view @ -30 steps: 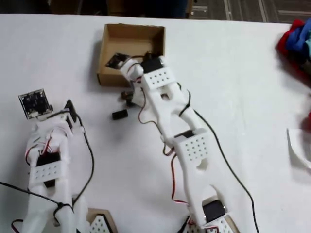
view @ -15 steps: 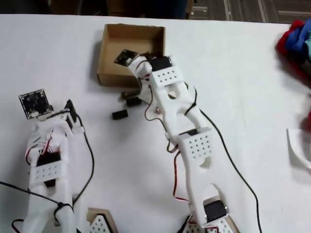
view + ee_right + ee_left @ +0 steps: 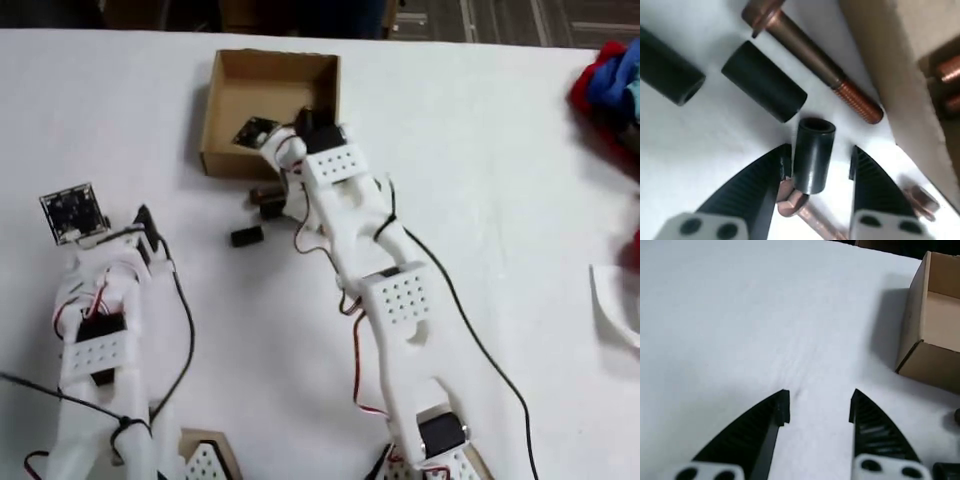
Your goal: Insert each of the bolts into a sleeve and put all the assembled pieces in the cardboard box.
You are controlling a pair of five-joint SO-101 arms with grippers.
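The right pincer [image 3: 819, 162], jaws apart, straddles one sleeve [image 3: 812, 150]; loose bolts [image 3: 810, 65] and other sleeves [image 3: 762, 80] lie unassembled beside the cardboard box [image 3: 890, 75].

— Can you read any word or number on the cardboard box [image 3: 262, 92]?
— No, its brown walls are plain.
— And on the bolt [image 3: 812, 60] or the black sleeve [image 3: 812, 155]?
— Nothing readable there either. No label, no sign, no number anywhere on them.
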